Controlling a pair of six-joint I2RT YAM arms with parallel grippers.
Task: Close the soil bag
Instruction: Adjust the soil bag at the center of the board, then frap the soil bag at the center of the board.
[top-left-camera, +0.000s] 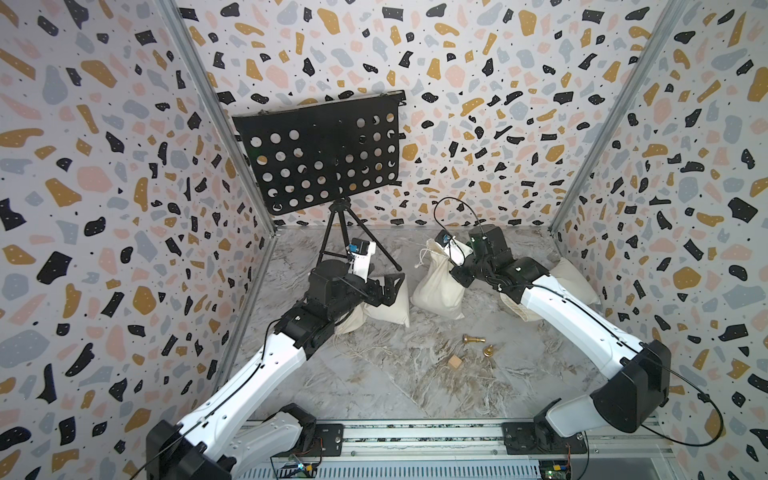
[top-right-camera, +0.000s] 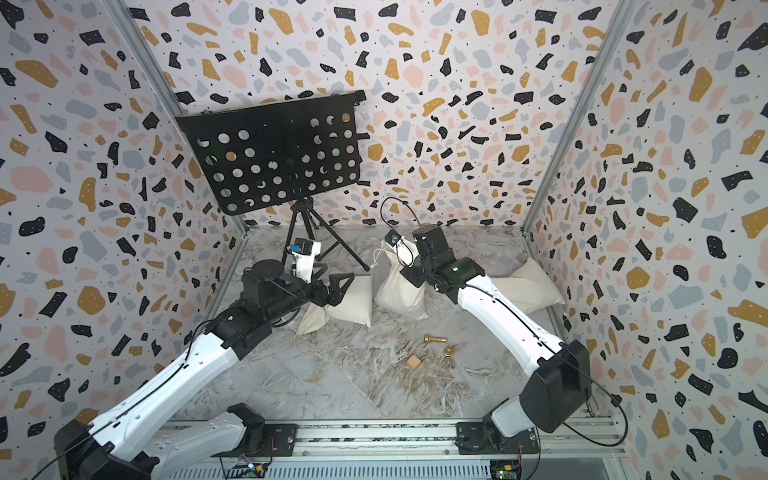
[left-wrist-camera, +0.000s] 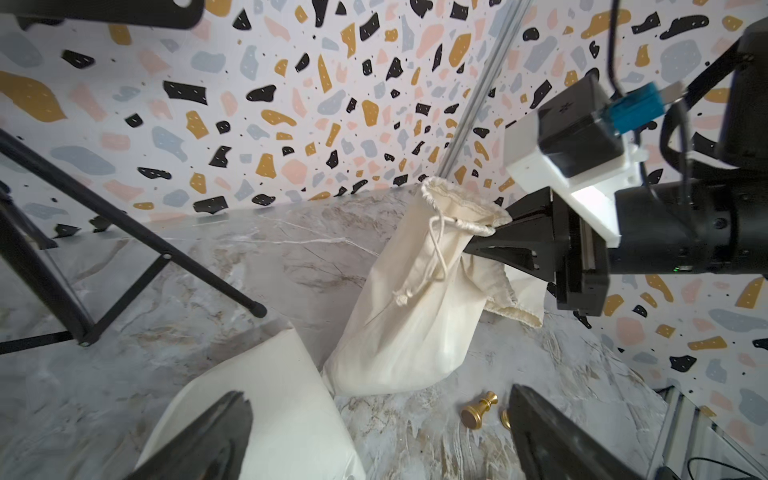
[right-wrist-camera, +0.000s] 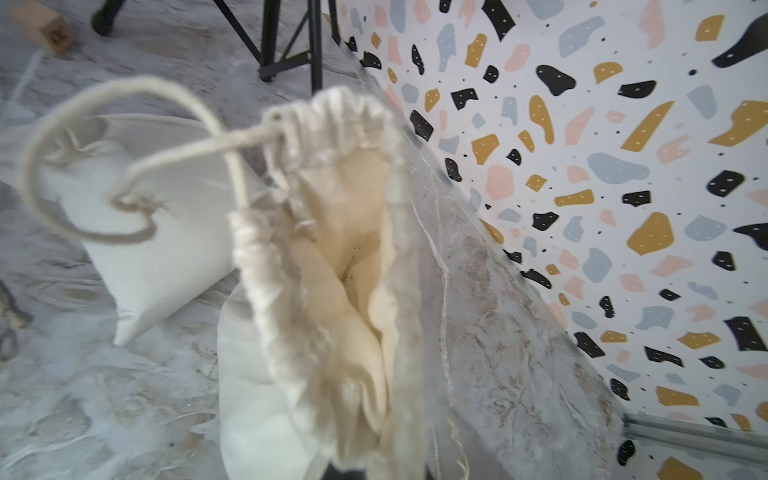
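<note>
On a marble desk with bare room up front, the soil bag stands upright near the back, mouth open, the right hand clenched on its rim, the left hand spread wide just beside it.

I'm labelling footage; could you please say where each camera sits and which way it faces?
Top views: side by side, high behind the robot, facing down at the table; left arm, right arm.
Left wrist: left arm, facing the soil bag; own open jaws, right gripper.
Right wrist: right arm, facing the bag's mouth; jaws not clearly visible.
All share the bag.
</note>
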